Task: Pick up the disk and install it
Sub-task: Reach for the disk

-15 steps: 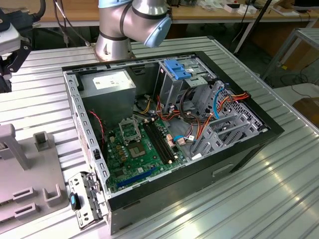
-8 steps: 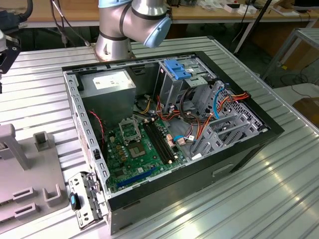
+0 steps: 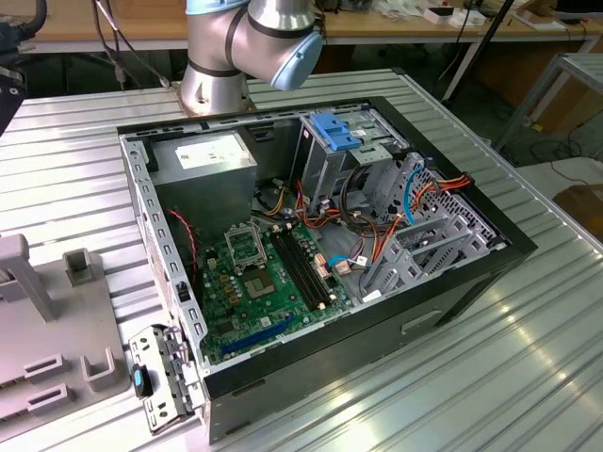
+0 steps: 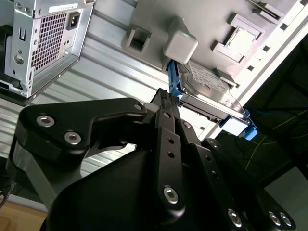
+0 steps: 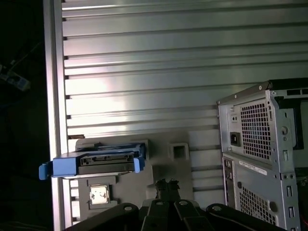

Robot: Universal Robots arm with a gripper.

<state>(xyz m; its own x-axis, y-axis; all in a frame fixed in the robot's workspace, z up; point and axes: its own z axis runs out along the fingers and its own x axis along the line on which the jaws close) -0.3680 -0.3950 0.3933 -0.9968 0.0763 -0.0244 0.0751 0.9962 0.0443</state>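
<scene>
The disk, a grey drive with blue carrier rails, rests on a grey fixture plate near the table's edge. In the second wrist view the disk sits beside a pale grey block of that plate. My gripper has its black fingers drawn together with nothing between them. Its tip stands apart from the disk in the first wrist view, and in the second wrist view the gripper ends close to the disk's blue rail. The open computer case lies on the table with its drive cage exposed.
A blue bracket tops the drive cage, and a grey power supply sits at the case's back. Loose cables lie beside the motherboard. The case's rear panel stands near the fixture. The ribbed metal table ends just past the disk.
</scene>
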